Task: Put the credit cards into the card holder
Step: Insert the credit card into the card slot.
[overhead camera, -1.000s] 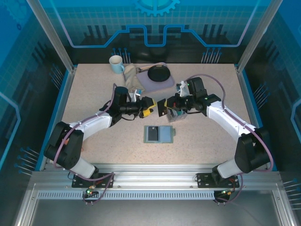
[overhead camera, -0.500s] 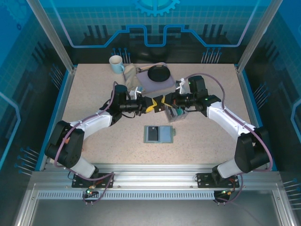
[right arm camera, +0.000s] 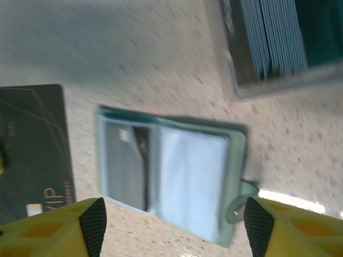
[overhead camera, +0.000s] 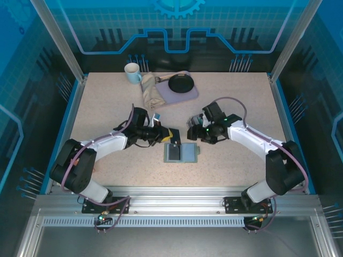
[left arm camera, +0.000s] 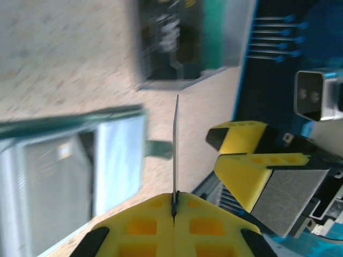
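The card holder [overhead camera: 181,153] lies open on the table, pale inside, with a dark card slot on its left half. Just above its left half my left gripper [overhead camera: 170,136] is shut on a dark credit card, which is edge-on [left arm camera: 176,144] between the yellow fingertips in the left wrist view and flat [right arm camera: 35,144] in the right wrist view. My right gripper [overhead camera: 192,134] hovers over the holder's upper right, open, with nothing between its fingers. Through its wide jaws I look down on the card holder [right arm camera: 171,176]. More credit cards stand in a small grey box [right arm camera: 268,43].
At the back of the table stand a light blue mug [overhead camera: 132,72] and a black pan [overhead camera: 181,84] on a grey-purple mat, with a beige cloth [overhead camera: 153,95] beside them. The grey box [left arm camera: 182,43] sits just behind the card holder [left arm camera: 69,166].
The dark card passed from my right gripper to my left: the left shut on it and the right opened. Both grippers moved toward the near side, closer to the card holder.
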Robot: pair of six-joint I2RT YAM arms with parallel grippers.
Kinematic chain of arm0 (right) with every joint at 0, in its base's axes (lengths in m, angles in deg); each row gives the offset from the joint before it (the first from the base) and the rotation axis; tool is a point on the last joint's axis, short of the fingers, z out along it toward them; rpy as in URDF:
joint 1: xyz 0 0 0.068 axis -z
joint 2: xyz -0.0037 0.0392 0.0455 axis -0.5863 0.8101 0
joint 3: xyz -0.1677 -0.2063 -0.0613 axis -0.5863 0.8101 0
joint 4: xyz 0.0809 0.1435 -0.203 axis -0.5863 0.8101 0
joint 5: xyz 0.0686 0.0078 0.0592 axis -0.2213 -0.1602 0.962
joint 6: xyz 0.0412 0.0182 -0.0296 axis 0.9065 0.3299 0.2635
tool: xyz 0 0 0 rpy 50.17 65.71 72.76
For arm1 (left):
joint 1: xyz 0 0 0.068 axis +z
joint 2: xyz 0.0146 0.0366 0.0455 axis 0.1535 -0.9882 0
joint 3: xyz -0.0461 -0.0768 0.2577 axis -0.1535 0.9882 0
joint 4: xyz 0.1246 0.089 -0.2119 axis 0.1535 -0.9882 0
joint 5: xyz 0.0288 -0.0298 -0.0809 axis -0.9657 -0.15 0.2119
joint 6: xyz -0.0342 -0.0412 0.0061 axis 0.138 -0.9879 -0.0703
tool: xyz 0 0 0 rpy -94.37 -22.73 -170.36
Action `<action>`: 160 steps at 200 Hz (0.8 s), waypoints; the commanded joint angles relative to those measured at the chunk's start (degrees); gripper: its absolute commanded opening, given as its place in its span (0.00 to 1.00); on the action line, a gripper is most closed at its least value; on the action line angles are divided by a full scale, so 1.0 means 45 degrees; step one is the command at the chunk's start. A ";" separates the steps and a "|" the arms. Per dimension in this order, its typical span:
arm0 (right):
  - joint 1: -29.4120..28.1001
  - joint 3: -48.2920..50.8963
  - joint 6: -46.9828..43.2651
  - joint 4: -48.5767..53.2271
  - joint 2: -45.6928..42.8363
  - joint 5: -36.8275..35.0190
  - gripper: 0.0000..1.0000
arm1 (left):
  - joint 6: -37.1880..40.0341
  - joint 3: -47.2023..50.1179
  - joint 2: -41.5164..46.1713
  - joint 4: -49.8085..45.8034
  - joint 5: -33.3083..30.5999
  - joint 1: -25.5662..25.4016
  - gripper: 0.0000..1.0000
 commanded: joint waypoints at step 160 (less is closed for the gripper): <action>-0.0568 0.1271 0.0330 -0.1257 0.3009 -0.0137 0.29 | 0.1291 0.1584 -0.2288 0.3004 -0.2349 -0.2037 0.00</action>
